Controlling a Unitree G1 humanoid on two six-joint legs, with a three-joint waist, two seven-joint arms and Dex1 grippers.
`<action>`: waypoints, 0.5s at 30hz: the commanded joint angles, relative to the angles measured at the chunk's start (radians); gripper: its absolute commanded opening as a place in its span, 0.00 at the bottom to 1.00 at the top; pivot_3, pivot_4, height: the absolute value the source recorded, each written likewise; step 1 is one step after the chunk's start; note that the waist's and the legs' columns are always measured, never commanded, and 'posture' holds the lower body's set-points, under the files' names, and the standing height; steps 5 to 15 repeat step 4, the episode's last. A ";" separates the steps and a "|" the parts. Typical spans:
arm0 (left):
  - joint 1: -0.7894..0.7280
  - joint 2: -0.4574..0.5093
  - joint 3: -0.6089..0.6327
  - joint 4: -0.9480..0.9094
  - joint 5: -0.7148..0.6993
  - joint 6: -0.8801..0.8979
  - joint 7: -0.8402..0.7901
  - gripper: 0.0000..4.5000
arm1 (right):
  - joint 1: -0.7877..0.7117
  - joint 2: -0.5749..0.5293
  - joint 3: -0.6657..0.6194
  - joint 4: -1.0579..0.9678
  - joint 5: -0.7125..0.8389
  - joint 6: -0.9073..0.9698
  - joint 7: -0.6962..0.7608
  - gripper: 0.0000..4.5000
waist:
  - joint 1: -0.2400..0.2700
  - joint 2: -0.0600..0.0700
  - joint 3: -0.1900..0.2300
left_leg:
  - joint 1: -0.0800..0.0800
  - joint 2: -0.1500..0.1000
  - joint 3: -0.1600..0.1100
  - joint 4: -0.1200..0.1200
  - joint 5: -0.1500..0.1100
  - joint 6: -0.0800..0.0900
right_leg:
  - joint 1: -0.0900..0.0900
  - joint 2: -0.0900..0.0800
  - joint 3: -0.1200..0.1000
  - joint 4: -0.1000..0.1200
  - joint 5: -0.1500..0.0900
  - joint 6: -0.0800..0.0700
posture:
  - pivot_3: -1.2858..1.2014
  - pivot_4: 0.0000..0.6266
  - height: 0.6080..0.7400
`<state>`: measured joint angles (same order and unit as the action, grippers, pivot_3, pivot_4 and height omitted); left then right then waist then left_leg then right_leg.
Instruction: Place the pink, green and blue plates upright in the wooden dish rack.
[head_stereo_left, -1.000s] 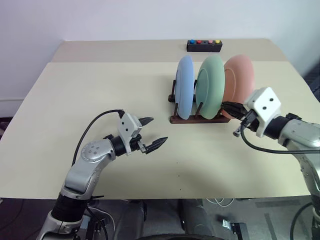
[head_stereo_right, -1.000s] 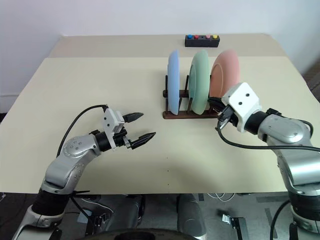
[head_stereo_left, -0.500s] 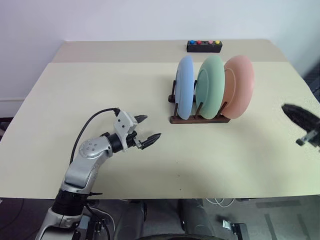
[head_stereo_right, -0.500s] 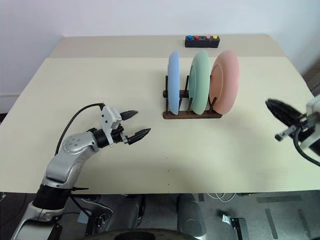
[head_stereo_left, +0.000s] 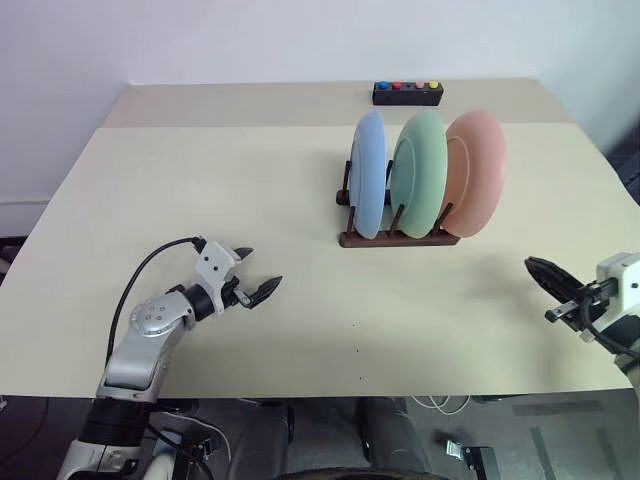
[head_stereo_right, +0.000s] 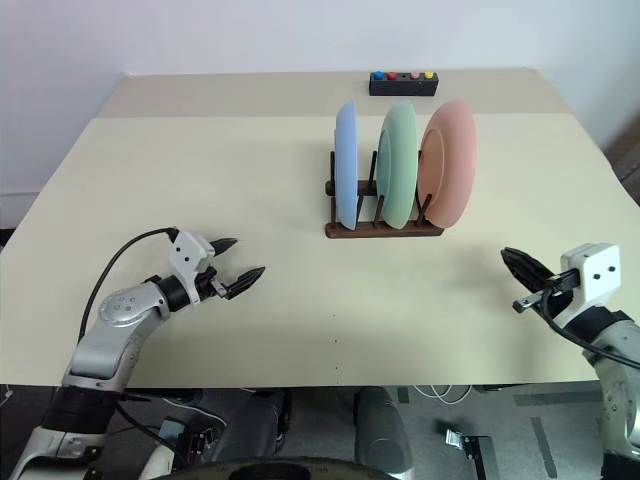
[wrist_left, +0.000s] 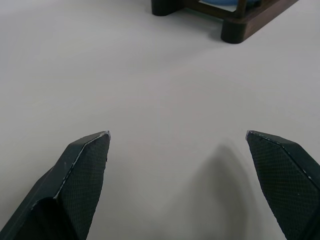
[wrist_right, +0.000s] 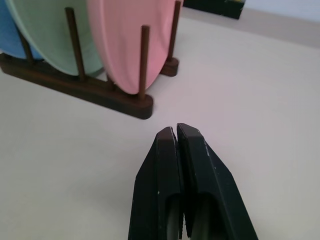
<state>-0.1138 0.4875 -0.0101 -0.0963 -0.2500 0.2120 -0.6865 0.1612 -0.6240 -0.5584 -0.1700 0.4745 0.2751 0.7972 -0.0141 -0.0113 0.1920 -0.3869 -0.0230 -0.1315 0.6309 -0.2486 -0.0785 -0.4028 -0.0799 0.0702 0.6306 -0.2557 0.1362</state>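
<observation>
- Both arms have drawn back from the wooden dish rack (head_stereo_left: 400, 236) over the past second: the right gripper (head_stereo_right: 517, 266), which was up against the pink plate (head_stereo_left: 478, 172), now hangs low near the table's (head_stereo_left: 200, 180) front right edge, and the left gripper (head_stereo_left: 254, 273) has dropped toward the front left.
- The right gripper's fingers (wrist_right: 192, 165) are pressed together, holding nothing and touching nothing.
- The left gripper's fingers (wrist_left: 82, 172) are spread wide and empty, just above the bare tabletop.
- The rack lies ahead of the right gripper and off to its left, well apart; from the left gripper it lies ahead and to the right, farther off.
- The blue plate (head_stereo_left: 368, 186), the green plate (head_stereo_left: 420, 172) and the pink plate stand upright between the pegs, blue nearest the left gripper's side, pink nearest the right's.
- Both grippers point roughly level, each angled inward toward the rack.
- A black button box (head_stereo_left: 407, 92) sits beyond the rack at the table's far edge.
</observation>
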 joint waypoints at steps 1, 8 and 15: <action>0.006 -0.007 0.026 -0.061 -0.012 0.002 0.021 1.00 | -0.038 -0.017 0.002 0.027 0.015 -0.020 0.009 0.01 | 0.000 0.000 0.000 | 0.000 0.000 0.000 0.000 0.000 0.000 | 0.000 0.000 0.000 0.000 0.000 0.000 | 0.52 0.24 1.00; 0.021 -0.011 0.029 -0.074 -0.011 0.001 0.031 1.00 | -0.068 -0.028 0.018 0.050 0.013 -0.020 0.015 0.01 | 0.000 0.000 0.000 | 0.000 0.000 0.000 0.000 0.000 0.000 | 0.000 0.000 0.000 0.000 0.000 0.000 | 0.52 0.24 1.00; 0.021 -0.011 0.029 -0.074 -0.011 0.001 0.031 1.00 | -0.068 -0.028 0.018 0.050 0.013 -0.020 0.015 0.01 | 0.000 0.000 0.000 | 0.000 0.000 0.000 0.000 0.000 0.000 | 0.000 0.000 0.000 0.000 0.000 0.000 | 0.52 0.24 1.00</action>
